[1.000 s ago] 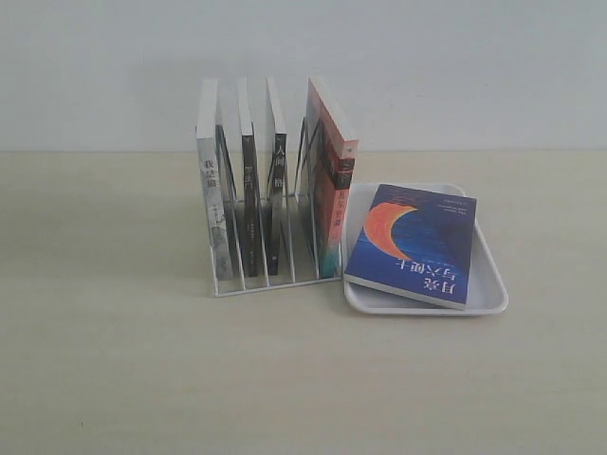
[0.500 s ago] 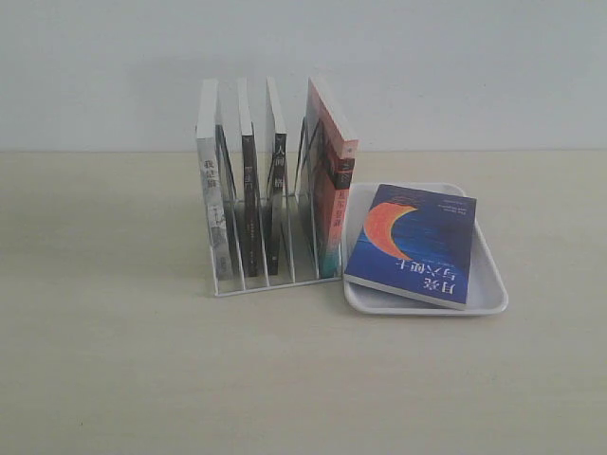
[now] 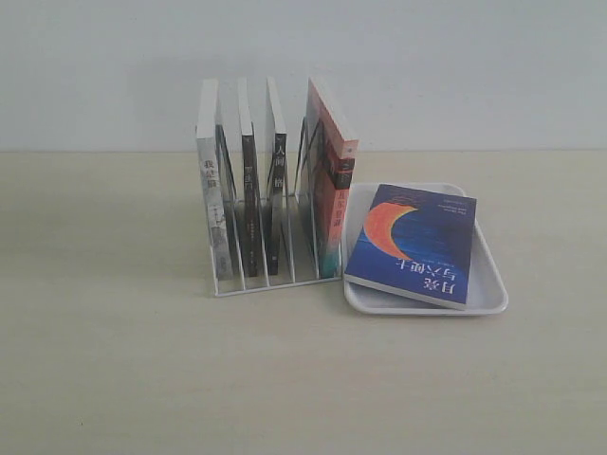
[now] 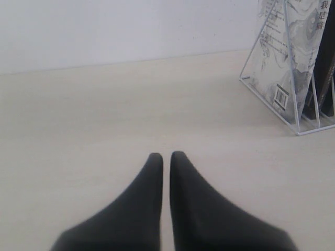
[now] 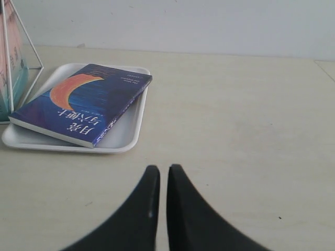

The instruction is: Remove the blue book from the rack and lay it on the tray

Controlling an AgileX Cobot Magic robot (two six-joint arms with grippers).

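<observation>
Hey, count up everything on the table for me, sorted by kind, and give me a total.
Books: 5 (in the white wire rack: grey marbled book, black-spined book, second black-spined book, red-and-teal-spined book; lying on the white tray: blue book)
Racks: 1
Trays: 1
Total: 7

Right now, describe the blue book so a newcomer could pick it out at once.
Find the white wire rack of upright books mid-table; a flat white tray sits beside its orange-spined end. The blue book lies on that tray, cover up. Unlike the standing books, it lies flat and shows an orange crescent on deep blue.
</observation>
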